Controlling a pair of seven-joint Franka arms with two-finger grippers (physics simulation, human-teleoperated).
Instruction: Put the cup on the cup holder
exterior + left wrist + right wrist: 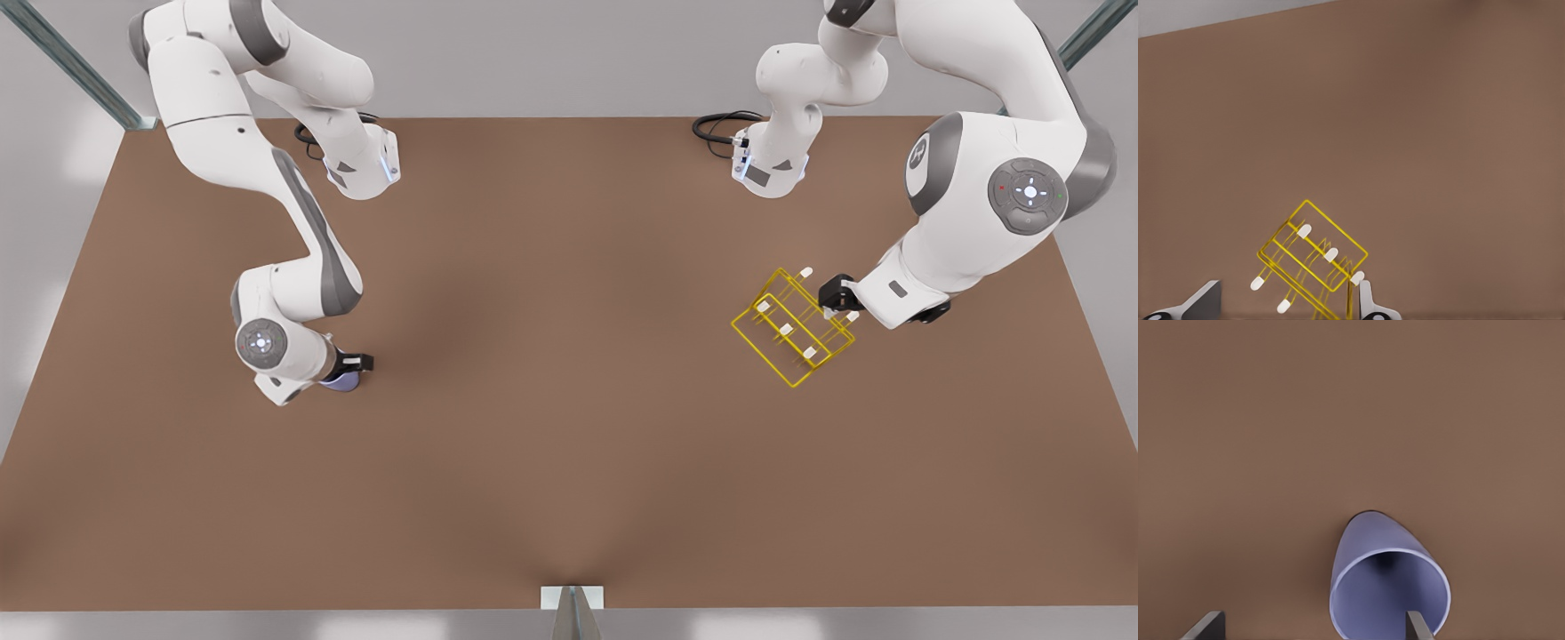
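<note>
A: Since the cup point(1388, 587) is seen standing upright on the table point(569, 444), well apart from the cup holder point(794, 327), how is it judged to handle?

B: It would be judged light, stiff and smooth-walled, so some slip is to be expected. A hold across the tapered wall near the rim is suggested, one finger on each side.

A: Where is the right gripper point(1315, 630) placed?

B: It is placed right at the cup, far from the cup holder, with its fingers spread; one finger point(1417, 627) is seen at the rim, the other well clear, so nothing is clamped.

A: And the left gripper point(1288, 307)?

B: It is held at the cup holder's edge, fingers parted, with one fingertip point(1365, 297) just beside a white-capped peg point(1357, 278). Whether wire is touched cannot be told.

A: How will the cup holder handle?

B: Thin wire is judged light and easily shoved, so steadying is advised.
</note>
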